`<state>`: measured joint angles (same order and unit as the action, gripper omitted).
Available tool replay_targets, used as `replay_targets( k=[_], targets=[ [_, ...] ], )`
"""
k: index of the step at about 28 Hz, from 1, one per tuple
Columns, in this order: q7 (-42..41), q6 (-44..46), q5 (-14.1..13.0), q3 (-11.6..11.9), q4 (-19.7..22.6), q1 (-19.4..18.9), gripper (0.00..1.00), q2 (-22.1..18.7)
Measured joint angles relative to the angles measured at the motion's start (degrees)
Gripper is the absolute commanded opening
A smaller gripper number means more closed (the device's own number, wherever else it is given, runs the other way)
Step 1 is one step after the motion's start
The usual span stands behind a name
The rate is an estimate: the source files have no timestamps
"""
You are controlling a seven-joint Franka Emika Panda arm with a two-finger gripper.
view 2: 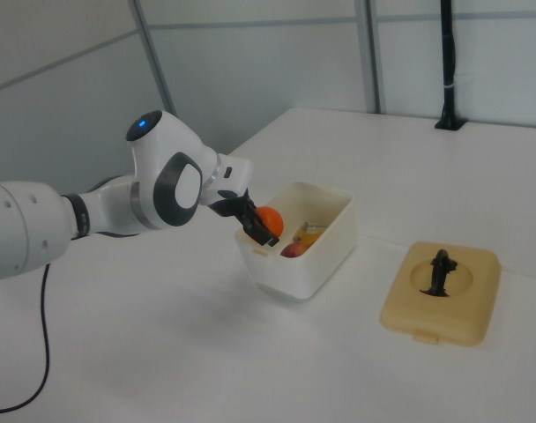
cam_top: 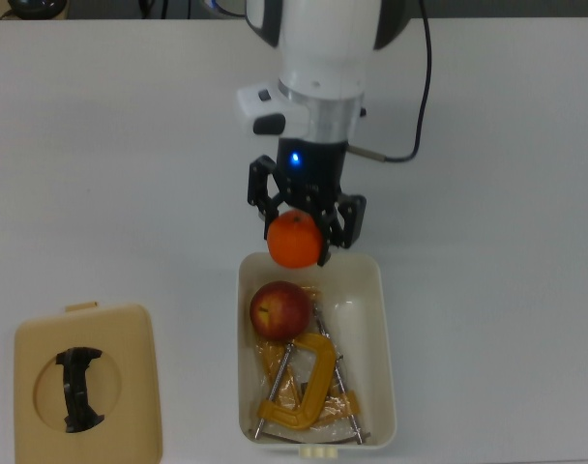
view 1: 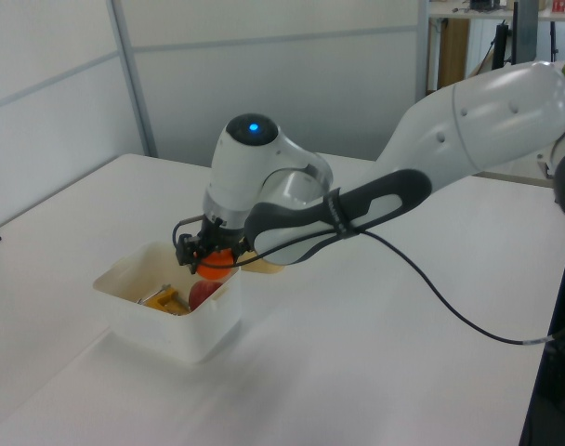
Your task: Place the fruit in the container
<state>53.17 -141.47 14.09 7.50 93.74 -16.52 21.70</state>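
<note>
My gripper (cam_top: 296, 229) (view 1: 211, 261) (view 2: 262, 224) is shut on the orange tangerine (cam_top: 294, 241) (view 1: 215, 262) (view 2: 270, 218), holding it in the air over the near end wall of the cream-white container (cam_top: 386, 338) (view 1: 185, 333) (view 2: 303, 269). The dark red apple (cam_top: 279, 309) (view 1: 203, 294) (view 2: 294, 250) lies inside the container, right under the tangerine in the top view. The rest of the container's floor holds a yellow clamp (cam_top: 302, 387).
A flat tan lid (cam_top: 130, 387) (view 2: 462, 313) with a black handle (cam_top: 78, 389) (view 2: 439, 270) lies on the white table at the top view's lower left. A black cable (cam_top: 420, 87) trails from the arm. In the left view the lid is mostly hidden behind the arm.
</note>
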Motion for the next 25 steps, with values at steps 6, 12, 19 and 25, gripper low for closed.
replay_targets(
  k=[6,12,19,25],
  targets=[
    [2.14,-0.01,2.58,0.15,-3.54,0.06,1.00,3.63],
    [-0.15,0.28,3.07,0.17,-4.55,0.14,1.00,3.31],
    [-20.96,14.58,-5.80,0.23,-4.64,1.18,1.00,0.01],
    [-42.73,31.32,-14.26,0.58,-5.05,4.73,1.00,-6.06]
  ],
)
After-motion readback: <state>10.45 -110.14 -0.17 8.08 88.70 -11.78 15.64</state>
